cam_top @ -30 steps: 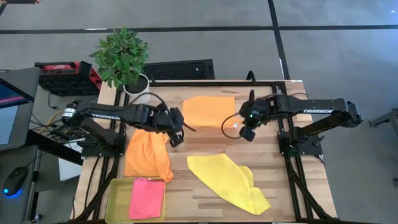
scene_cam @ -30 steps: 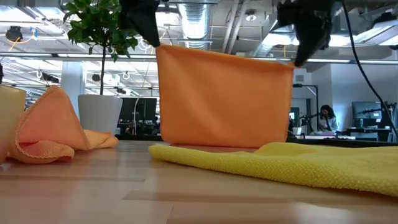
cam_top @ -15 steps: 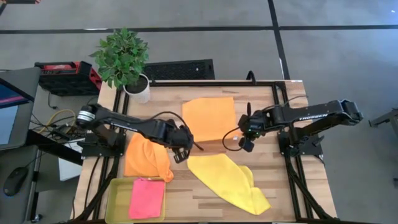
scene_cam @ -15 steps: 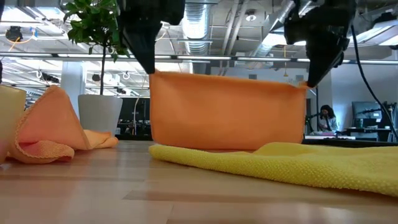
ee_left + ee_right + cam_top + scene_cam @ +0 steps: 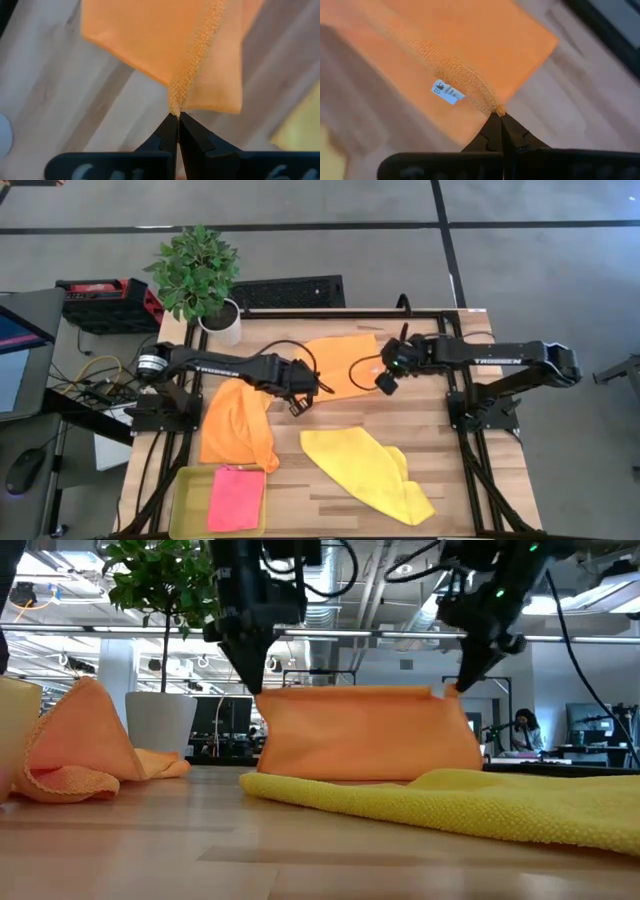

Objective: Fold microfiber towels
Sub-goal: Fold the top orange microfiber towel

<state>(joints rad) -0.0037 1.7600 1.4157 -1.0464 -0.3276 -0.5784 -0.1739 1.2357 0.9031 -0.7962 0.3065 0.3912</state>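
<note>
An orange towel (image 5: 340,360) is held up by two corners at the table's far middle, and its lower part rests on the table (image 5: 365,735). My left gripper (image 5: 308,395) is shut on its left upper corner. My right gripper (image 5: 382,380) is shut on its right upper corner. A second orange towel (image 5: 237,425) lies crumpled at the left. A yellow towel (image 5: 365,470) lies spread at the near right. A pink towel (image 5: 236,497) lies in the yellow-green tray (image 5: 187,490). My left gripper pinches the orange towel's left upper corner (image 5: 174,106) between its two fingertips, at the hemmed edge. The fingers (image 5: 255,675) come from above, pointing down. The cloth hangs below them, its bottom on the table. My right gripper pinches the towel's right upper corner (image 5: 496,107) between its two fingertips, near the white label. The fingers (image 5: 462,675) come from above, slanting down. The top edge (image 5: 350,690) runs nearly straight between the two grippers.
A potted plant (image 5: 200,275) stands at the far left corner. The yellow towel (image 5: 450,800) lies just in front of the held towel. The crumpled orange towel also shows at the left in the low view (image 5: 80,750). Bare wood shows along the right edge (image 5: 470,450).
Both grippers have gone down with the orange towel, first toward the near edge, then back toward the far edge. The towel's top edge now stands much lower, while its bottom has stayed on the table. Both grippers have stayed shut on their corners.
</note>
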